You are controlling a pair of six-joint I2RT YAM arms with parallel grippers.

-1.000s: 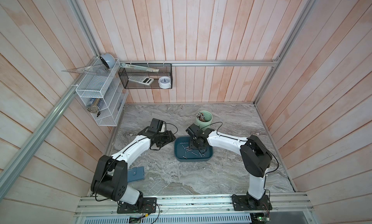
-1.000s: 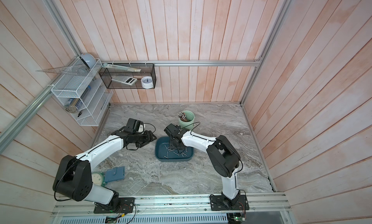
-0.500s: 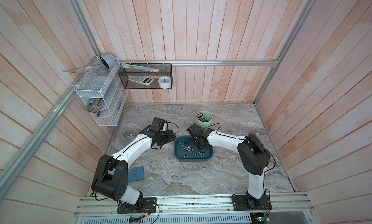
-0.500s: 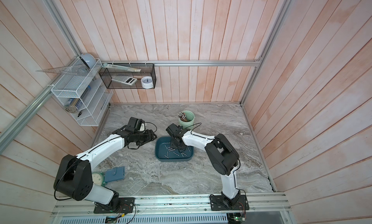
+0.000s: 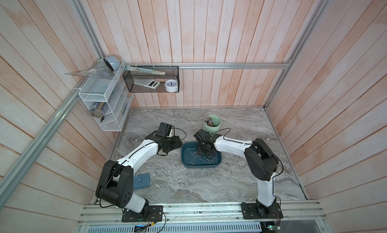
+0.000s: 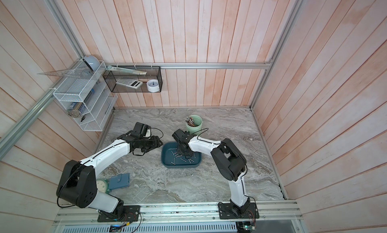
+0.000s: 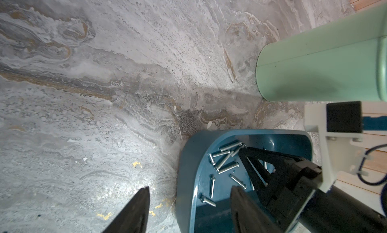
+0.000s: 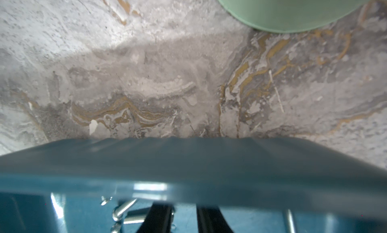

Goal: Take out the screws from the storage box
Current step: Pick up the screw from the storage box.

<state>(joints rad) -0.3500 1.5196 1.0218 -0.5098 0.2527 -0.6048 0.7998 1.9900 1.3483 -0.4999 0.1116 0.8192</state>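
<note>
The storage box is a dark teal tray at mid-table. Several silver screws lie loose on its floor. My right gripper reaches down into the tray near its back wall, beside a cluster of screws. Its jaws stand a little apart, with bare tray floor between them. The tray rim hides its tips in the right wrist view. My left gripper is partly open at the tray's left end, whose wall shows between the fingers.
A pale green cup holding brownish sticks stands just behind the tray. A flat blue-grey case lies near the left arm's base. A white wire rack and a black mesh basket hang on the walls.
The right gripper has shifted slightly inside the tray. The left gripper has stayed still at the tray's left end. Neither jaw opening has changed.
</note>
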